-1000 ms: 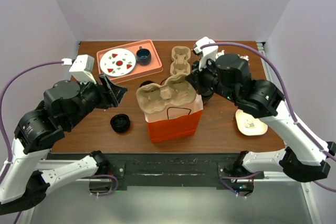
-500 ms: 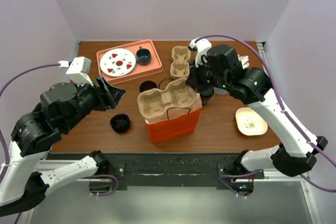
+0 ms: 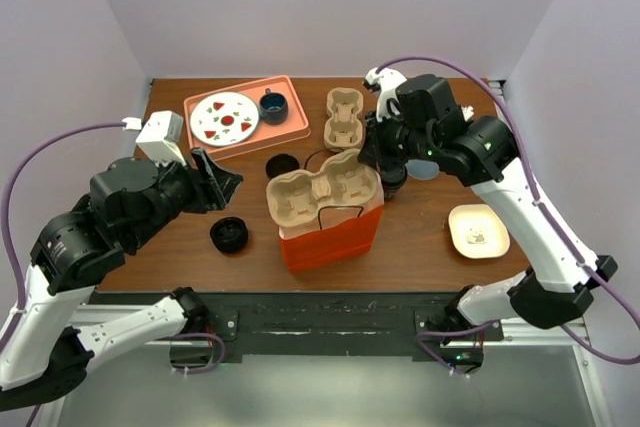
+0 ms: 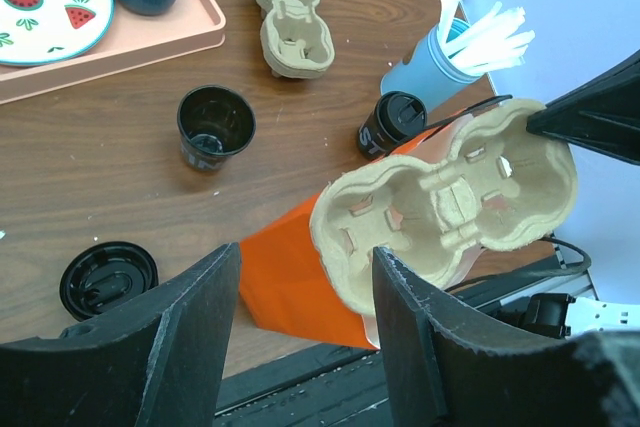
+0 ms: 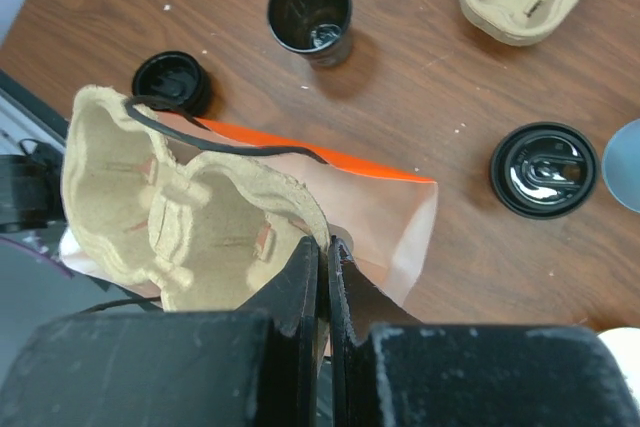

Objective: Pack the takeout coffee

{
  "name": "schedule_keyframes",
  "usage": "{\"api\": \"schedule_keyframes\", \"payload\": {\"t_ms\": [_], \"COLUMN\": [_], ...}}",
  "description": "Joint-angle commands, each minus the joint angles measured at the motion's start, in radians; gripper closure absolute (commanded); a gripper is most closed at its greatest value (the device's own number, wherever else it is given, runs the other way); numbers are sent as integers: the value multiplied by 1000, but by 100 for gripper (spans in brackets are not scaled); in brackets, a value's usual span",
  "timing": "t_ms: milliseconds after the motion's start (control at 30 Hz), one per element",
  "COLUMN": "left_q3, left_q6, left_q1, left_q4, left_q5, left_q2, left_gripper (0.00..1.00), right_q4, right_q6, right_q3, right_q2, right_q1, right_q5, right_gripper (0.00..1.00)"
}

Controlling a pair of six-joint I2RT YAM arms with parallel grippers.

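The coffee point(image 4: 395, 123) is standing upright just behind the bag point(image 4: 290, 282), toward the right edge of the worktop point(image 3: 420, 237), close beside the right hand point(image 5: 327, 247), which is pinching the cardboard tray point(image 4: 450, 197) by its rim, while the left hand point(image 4: 305, 257) is hanging spread apart farther off.

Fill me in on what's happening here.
The right gripper is shut on the rim of the brown moulded-pulp cup carrier sitting across the mouth of the orange paper bag. The left gripper hovers open, empty. The dark paper coffee cup with black lid stands on the table beside the bag, unpacked.
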Motion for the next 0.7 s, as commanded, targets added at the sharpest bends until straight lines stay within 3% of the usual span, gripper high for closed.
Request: {"api": "schedule_keyframes", "payload": {"t_ms": [0, 467, 667], "left_q3": [-6, -22, -34], "left_q6": [-9, -2, -7], "left_q1": [-4, -3, -3], "left_q4": [24, 33, 46], "left_q5": [3, 3, 9], "left_q2": [7, 18, 16], "left_gripper": [40, 40, 40], "right_q4": [-28, -106, -117], "right_q6": [30, 39, 38], "right_q3": [88, 173, 131], "right_q2": [14, 58, 50], "right_q1": [-15, -67, -72], "right_q5": [-53, -113, -128], "right_gripper": [100, 100, 100]}}
